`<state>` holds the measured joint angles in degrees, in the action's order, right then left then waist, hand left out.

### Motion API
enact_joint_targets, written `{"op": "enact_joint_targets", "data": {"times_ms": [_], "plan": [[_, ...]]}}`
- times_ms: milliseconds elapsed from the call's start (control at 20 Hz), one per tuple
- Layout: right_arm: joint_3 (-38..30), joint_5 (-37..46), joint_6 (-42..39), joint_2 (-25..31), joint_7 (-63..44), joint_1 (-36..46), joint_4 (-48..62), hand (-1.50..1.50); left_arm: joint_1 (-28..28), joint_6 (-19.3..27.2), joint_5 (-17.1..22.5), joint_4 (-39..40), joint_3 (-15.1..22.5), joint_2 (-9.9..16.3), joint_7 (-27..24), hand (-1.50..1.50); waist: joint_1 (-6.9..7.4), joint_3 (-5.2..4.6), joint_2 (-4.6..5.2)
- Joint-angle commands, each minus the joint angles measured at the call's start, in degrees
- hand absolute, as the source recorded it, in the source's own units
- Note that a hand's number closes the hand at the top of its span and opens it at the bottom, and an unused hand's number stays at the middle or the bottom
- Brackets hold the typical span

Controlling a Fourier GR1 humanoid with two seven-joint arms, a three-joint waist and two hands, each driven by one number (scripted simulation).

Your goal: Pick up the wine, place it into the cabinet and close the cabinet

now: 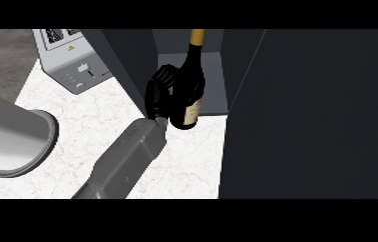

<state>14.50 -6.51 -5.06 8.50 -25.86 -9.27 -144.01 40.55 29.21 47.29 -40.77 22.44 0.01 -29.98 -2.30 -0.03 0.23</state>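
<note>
White marble counter (pixel 81 121), robot hand (pixel 161 93) curled round wine bottle (pixel 189 81) at cabinet (pixel 214 81).

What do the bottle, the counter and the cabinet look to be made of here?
Bottle: probably dark glass, glossy, with a gold foil neck. Counter: white stone-like top, marble perhaps, given the faint veining. Cabinet: flat dark grey panels, matte; material unclear.

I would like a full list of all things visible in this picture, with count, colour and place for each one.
wine bottle: one, dark with gold neck, upright at the cabinet opening, held
cabinet: one, dark grey, open, upper middle
cabinet door: one, dark, right side
toaster: one, light grey, upper left
pot: one, grey, left edge
counter: one, white marble
hand: one, black, curled round the bottle; which arm, cannot tell
</note>
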Motion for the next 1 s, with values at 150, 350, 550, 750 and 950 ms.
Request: {"op": "enact_joint_targets", "data": {"times_ms": [150,350,550,750,950], "plan": [[1.3,-3.8,-0.7,-1.1,-0.2,-3.9,-7.7,-1.50,10.6,-1.4,2.1,9.9,-4.4,0.0,1.1,1.50,0.04,0.02,0.09],[-3.5,-8.4,-0.9,0.8,-4.5,-3.0,-10.6,-1.50,12.6,-0.3,3.1,10.3,-5.8,0.0,1.0,1.50,0.34,0.02,0.02],[-0.2,-5.3,-1.6,-0.7,-1.2,-5.7,-10.6,-1.50,16.7,0.3,1.9,16.6,-6.7,0.4,0.2,1.50,-0.61,0.02,0.16],[-1.7,-5.3,-2.0,-0.8,-0.6,-2.9,-5.8,-1.50,22.4,4.9,-1.0,19.8,-5.7,1.9,3.8,1.50,0.32,0.04,0.11],[0.4,-5.4,-2.4,-1.2,-1.4,-4.9,-7.8,-1.50,24.0,8.6,-3.4,24.4,-5.2,3.2,1.7,1.50,-0.48,0.04,0.19]]}}
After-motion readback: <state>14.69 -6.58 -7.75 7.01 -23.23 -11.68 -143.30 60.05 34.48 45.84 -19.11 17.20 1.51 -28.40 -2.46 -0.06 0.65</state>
